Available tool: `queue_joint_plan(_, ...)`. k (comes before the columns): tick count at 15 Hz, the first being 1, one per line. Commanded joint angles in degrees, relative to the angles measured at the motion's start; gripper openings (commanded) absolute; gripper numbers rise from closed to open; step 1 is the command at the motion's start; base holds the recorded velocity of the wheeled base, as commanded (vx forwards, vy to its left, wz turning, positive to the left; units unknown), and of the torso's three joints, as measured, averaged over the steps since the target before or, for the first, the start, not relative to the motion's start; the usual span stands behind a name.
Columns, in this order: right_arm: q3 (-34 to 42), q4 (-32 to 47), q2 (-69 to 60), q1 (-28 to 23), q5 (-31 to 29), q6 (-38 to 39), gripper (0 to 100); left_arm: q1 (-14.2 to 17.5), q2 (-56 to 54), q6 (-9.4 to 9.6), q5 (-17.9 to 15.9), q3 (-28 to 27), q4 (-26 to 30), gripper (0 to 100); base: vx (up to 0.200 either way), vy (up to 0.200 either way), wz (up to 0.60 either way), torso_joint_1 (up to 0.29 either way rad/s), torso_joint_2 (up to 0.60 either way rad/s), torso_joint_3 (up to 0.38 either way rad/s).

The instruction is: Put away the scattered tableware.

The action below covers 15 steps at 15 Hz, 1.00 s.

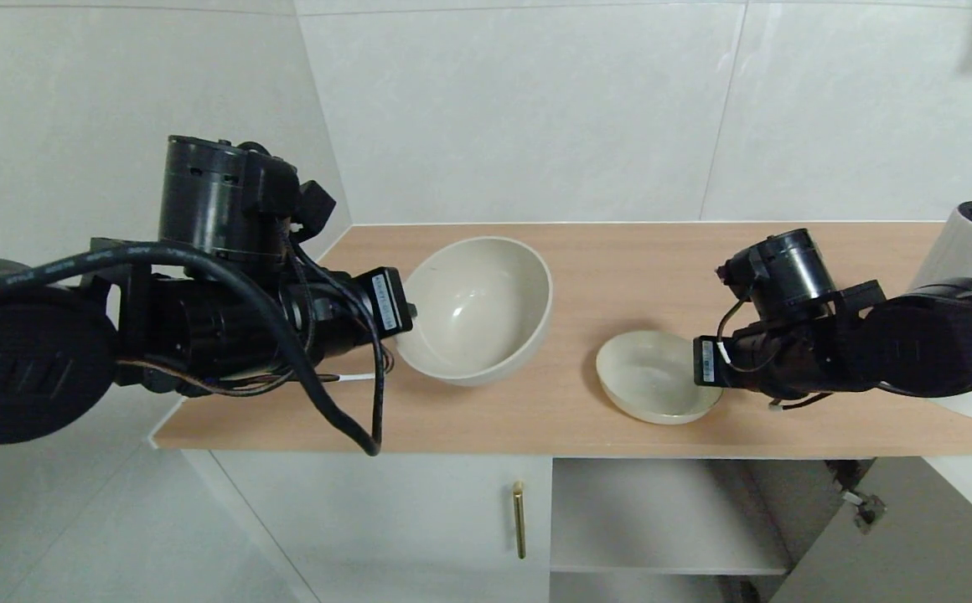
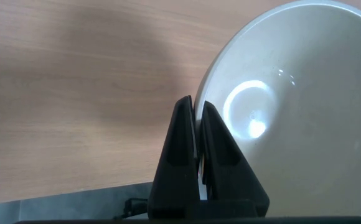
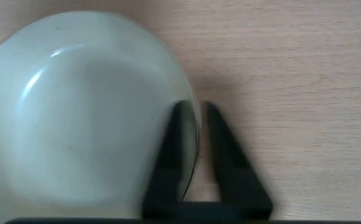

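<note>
On the counter, at left, the left gripper is clamped on the rim of the big bowl, which is tilted with its opening toward that arm. Right of it, near the front edge, the right gripper pinches the rim of the small bowl. A white pot stands far right.

Left arm: matte black, stacked cylindrical housings. The drum on top had vent slots and small screws. Thick black cable looped below the drum, with thin brown and white wires under it. White printed label on the wrist block. Right arm: same black, a smaller drum, a thin wire loop and a white label. Left gripper and right gripper: two flat, black, tapered fingers each.
</note>
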Motion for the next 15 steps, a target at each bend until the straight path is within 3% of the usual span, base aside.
queue_joint_plan(1, 0.08, -0.05, -0.72, 0.03, -0.01, 0.06, 0, 0.07, -0.23, -0.03, -0.05, 0.67, -0.10, 0, 0.000, 0.000, 0.00, 0.000, 0.00, 0.000)
queue_joint_plan(4, 0.26, 0.48, -4.93, 0.12, 1.04, 0.32, 0, -0.02, -2.61, 0.50, -0.22, 3.83, -0.63, 0, 0.000, 0.000, 0.00, 0.000, 0.00, 0.000)
queue_joint_plan(9, 3.60, 6.55, -15.31, 2.41, 6.32, 1.38, 0, -0.02, -5.77, 0.59, -3.30, 9.81, -1.42, 0, 0.000, 0.000, 0.00, 0.000, 0.00, 0.000)
queue_joint_plan(15, 6.41, 6.55, -19.26, 3.55, 8.60, 1.29, 0, -0.02, -5.77, 0.41, -3.30, 10.42, -1.42, 0, 0.000, 0.000, 0.00, 0.000, 0.00, 0.000)
